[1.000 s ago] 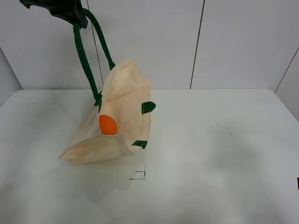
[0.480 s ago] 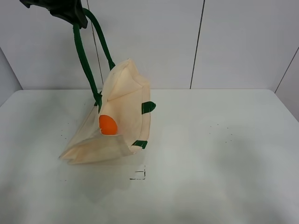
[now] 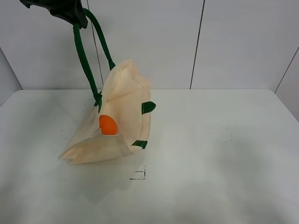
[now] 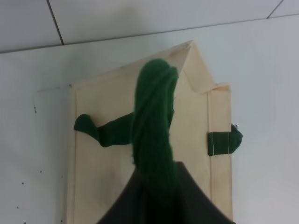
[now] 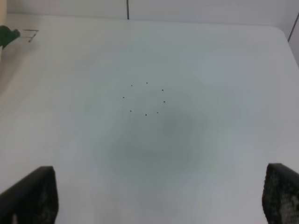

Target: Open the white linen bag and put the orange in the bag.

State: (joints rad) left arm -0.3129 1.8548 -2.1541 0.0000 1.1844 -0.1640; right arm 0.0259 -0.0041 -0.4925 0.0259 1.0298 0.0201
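Observation:
The white linen bag (image 3: 126,105) hangs half lifted, with its lower end resting on the table. My left gripper (image 3: 74,18) is high at the back left, shut on one dark green handle (image 3: 84,60) and holding it taut. The orange (image 3: 108,125) sits in the bag's open mouth, partly behind a cloth fold. In the left wrist view the handle (image 4: 154,116) runs up into the gripper (image 4: 159,191) above the bag (image 4: 196,112); the orange is hidden there. My right gripper (image 5: 154,200) is open and empty over bare table, with its fingertips (image 5: 28,196) far apart.
The white table (image 3: 210,154) stretches right of the bag, bearing a small black square mark (image 3: 138,175) and faint specks (image 5: 147,98). A grey panelled wall stands behind. A green handle tab (image 5: 7,35) shows at the right wrist view's edge.
A small dark bit at the exterior view's right edge is gone. The bag, the orange and the left gripper have not moved.

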